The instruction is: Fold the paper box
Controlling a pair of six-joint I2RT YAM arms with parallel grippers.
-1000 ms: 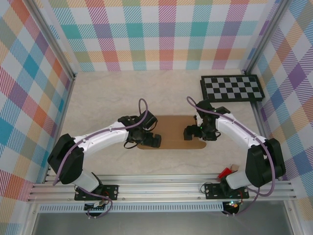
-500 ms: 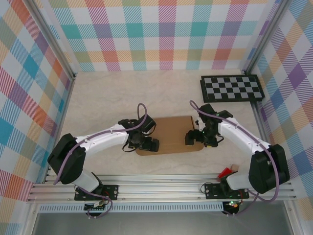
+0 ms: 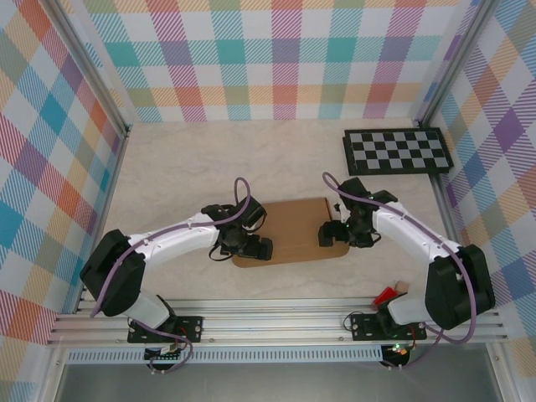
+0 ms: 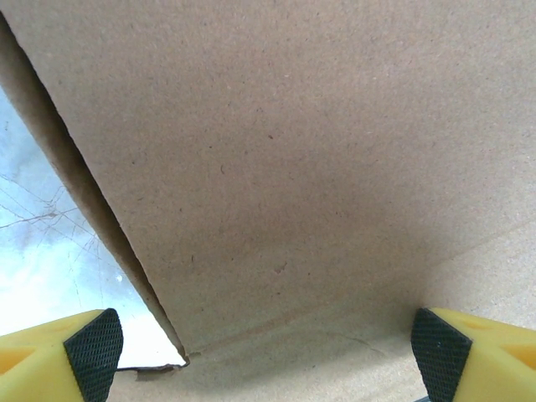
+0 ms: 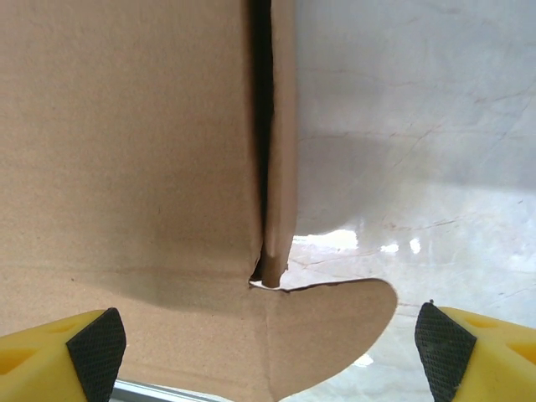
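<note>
Nearest us, in the lower middle of the top view, the left gripper (image 3: pixel 255 249) is sitting at the lower left corner of the plain brown cardboard paper box (image 3: pixel 293 230). Its yellow fingers are standing wide apart and clamping nothing. To its right, the right gripper (image 3: pixel 328 236) is poised at the box's right edge, jaws likewise spread and empty.

The paper box is lying on the pale marbled counter (image 3: pixel 184 167) at the centre of the frame, between the two grippers. In the right wrist view, a rounded brown tab (image 5: pixel 335 322) is lying flat beside an open slit (image 5: pixel 261 151).

We are judging the fold well along: we are seeing standing side walls and the lid panel over them, so mainly the front flap with its tabs is left to tuck. Farthest off, at the upper right, a black-and-white checkerboard panel (image 3: pixel 398 151) is lying well apart.
</note>
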